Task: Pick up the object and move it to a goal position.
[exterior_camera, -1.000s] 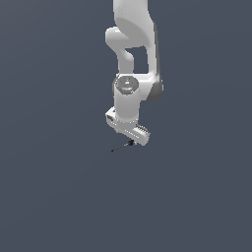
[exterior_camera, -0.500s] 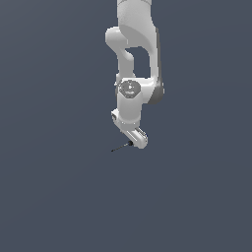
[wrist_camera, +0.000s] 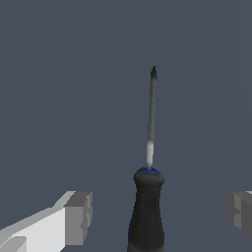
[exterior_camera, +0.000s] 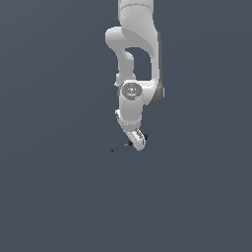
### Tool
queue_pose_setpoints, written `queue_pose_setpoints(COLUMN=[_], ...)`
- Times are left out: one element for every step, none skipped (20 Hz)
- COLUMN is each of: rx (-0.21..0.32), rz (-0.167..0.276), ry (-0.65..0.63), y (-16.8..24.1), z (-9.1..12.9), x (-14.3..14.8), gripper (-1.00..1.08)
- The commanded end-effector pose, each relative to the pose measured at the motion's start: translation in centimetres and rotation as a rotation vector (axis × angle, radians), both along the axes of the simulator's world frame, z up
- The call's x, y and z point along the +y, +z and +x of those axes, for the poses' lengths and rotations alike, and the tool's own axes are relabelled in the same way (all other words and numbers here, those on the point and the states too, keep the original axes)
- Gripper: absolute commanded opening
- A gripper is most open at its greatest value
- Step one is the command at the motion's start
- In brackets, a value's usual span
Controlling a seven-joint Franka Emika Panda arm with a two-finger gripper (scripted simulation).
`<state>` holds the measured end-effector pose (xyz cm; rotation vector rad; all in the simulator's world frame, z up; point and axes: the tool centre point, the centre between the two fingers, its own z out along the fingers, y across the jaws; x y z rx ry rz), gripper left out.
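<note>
The white two-fingered gripper stands open astride the slim black-handled screwdriver with its thin metal shaft, which lies on the flat grey floor, its long axis running crosswise between the parted fingers, untouched.

The setting was a bare simulated space, not a real room. A flat, uniform slate-grey surface filled both views, with no walls, furniture or horizon. The white robot arm looked smoothly rendered. A floor may have lain beneath it, though nothing marked where one began.
</note>
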<state>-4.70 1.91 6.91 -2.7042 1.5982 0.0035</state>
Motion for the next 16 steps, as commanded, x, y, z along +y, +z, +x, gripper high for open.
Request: queue_pose_setpoints(rx=[-0.001, -0.001, -0.001, -0.002, -0.002, -0.002, -0.002, -0.001, -0.001, -0.001, -0.001, -0.001, -0.001, -0.001, -0.001, -0.001], rz=[-0.001, -0.001, -0.001, -0.001, -0.001, -0.002, -0.002, -0.001, -0.001, -0.001, -0.001, -0.001, -0.001, -0.001, -0.001, -0.001], ry=[-0.029, -0.036, -0.042, -0.047, -0.05, -0.053, -0.053, -0.049, -0.049, -0.049, -0.049, -0.049, -0.05, -0.05, -0.051, -0.051], y=[-0.2, -0.3, -0.3, -0.3, -0.4, -0.4, -0.4, -0.4, -0.4, -0.5, -0.7, -0.9, -1.2, -1.5, -2.0, -2.4], z=[-0.1, -0.2, -0.2, -0.2, -0.2, -0.2, -0.2, -0.2, -0.2, -0.2, -0.2, -0.2, -0.2, -0.3, -0.3, -0.3], x=[0.1, 0.1, 0.1, 0.1, 0.1, 0.1, 0.1, 0.1, 0.1, 0.1, 0.1, 0.1, 0.1, 0.1, 0.1, 0.1], gripper=[1.0, 1.0, 1.0, 1.0, 1.0, 1.0, 1.0, 1.0, 1.0, 1.0, 1.0, 1.0, 1.0, 1.0, 1.0, 1.0])
